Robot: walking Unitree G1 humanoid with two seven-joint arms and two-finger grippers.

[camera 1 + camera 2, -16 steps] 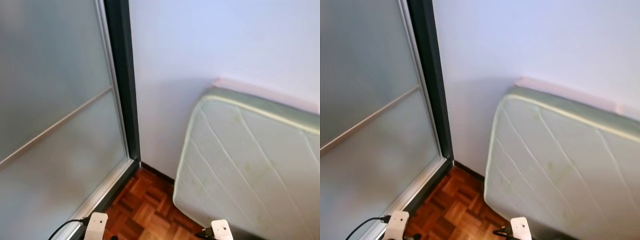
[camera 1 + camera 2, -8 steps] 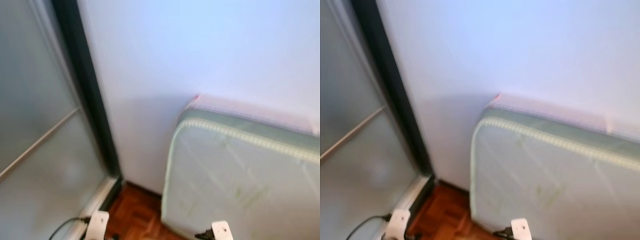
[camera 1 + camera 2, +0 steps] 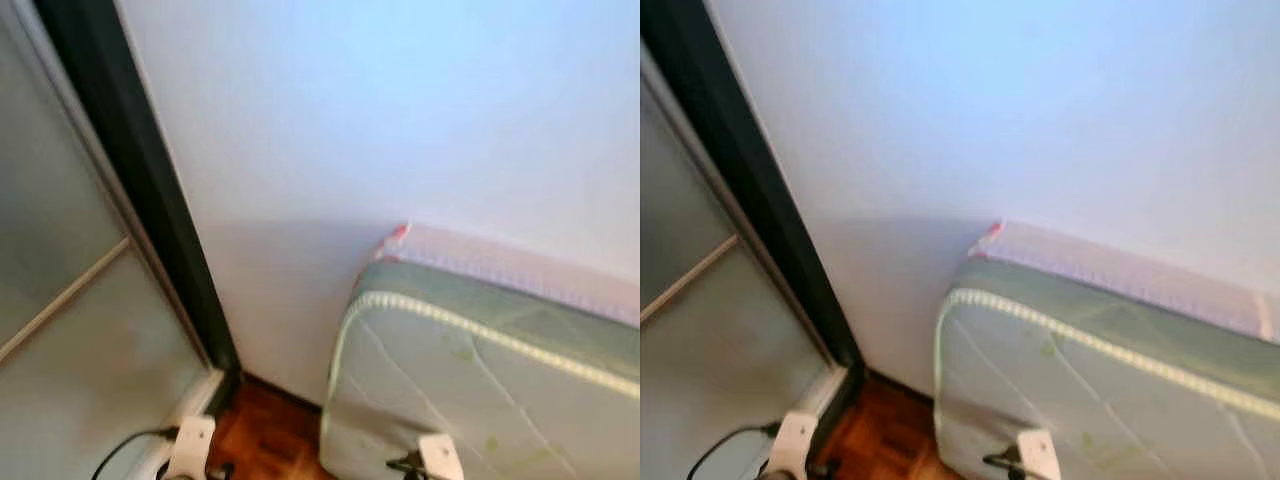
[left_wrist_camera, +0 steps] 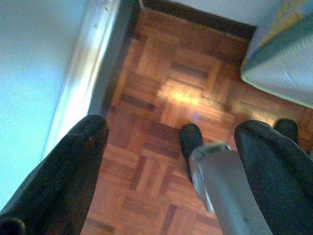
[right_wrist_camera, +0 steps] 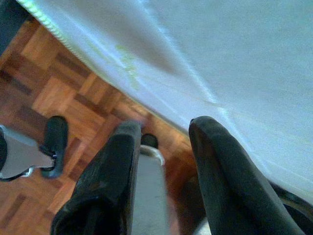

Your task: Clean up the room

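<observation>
Mattress (image 3: 480, 390), quilted, pale green with piped edge, leans against the white wall (image 3: 400, 120) over parquet (image 4: 161, 122). Left gripper (image 4: 171, 142) and right gripper (image 5: 161, 142) hang parted, empty. Camera has moved forward since.

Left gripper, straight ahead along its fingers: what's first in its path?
Probably the reddish-brown parquet floor: the left gripper points down at bare wood, between the pale frosted sliding door and the quilted white mattress. Depth unclear.

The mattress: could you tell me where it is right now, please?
The mattress fills the lower right of the head views, its top edge against the white wall, right of the dark door frame.
</observation>
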